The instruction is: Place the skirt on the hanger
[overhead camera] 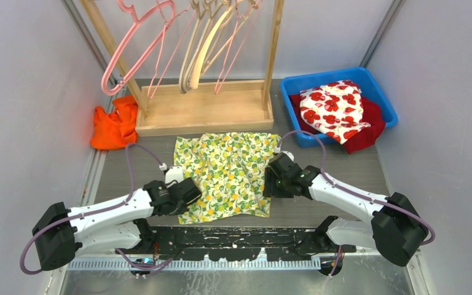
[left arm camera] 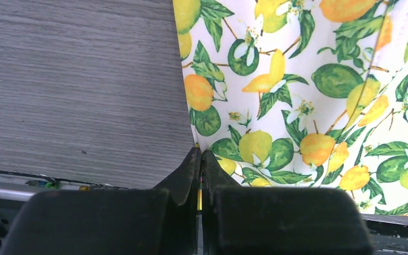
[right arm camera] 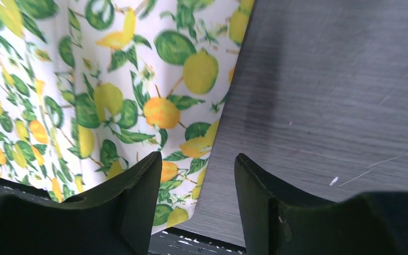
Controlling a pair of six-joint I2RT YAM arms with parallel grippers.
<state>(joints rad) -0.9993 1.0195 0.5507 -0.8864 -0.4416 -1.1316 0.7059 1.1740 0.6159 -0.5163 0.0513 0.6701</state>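
Skirt first: the lemon-print cloth lies spread flat on the counter, just in front of the wooden rack, so I judge the task barely begun. It is neither lifted nor folded over anything. The pink and cream hangers all hang on the rack's rail, none taken down, well apart from the skirt. To the right sits a blue bin with poppy-print and red cloth in it. An orange garment is crumpled at the rack's left foot. Neither matters yet.

My left claw is closed tight at the skirt's near-left edge. From its wrist view a yellow sliver shows between the fingers, which I take for pinched fabric. My right claw stands open astride the skirt's right edge, one finger over the print and one over bare counter, gripping nothing.

What is left, as I judge it: secure the right side, raise the skirt, fetch a hanger and fit it on.
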